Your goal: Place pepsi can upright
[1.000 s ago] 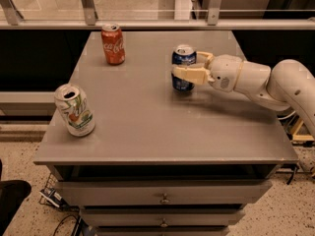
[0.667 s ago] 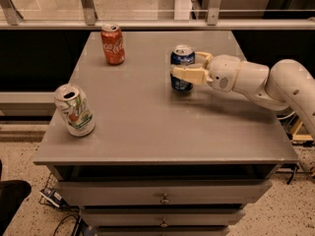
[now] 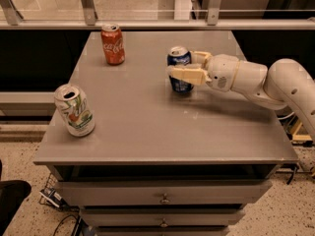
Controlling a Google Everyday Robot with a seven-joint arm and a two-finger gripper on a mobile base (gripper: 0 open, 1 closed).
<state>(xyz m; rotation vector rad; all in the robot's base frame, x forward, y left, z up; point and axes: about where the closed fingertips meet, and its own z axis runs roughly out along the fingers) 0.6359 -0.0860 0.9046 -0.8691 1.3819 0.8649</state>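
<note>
The pepsi can (image 3: 178, 56) is leaning to the left on the grey desk (image 3: 147, 127), right of the middle and nearer the back edge. The gripper (image 3: 182, 69) is reaching in from the right edge, its fingers opening around the can's waist, one in front and one behind. If the arm is dragging sideways while letting go, I reckon the can is tipping over. The Coca-Cola can (image 3: 113, 44) is sitting well apart, near the back left corner.

A grey drawer cabinet (image 3: 162, 198) is standing on a speckled floor (image 3: 19, 146), a metal rail (image 3: 157, 23) running behind its worktop (image 3: 147, 127), where the end effector (image 3: 183, 66) is letting go of the pepsi can (image 3: 178, 57).
</note>
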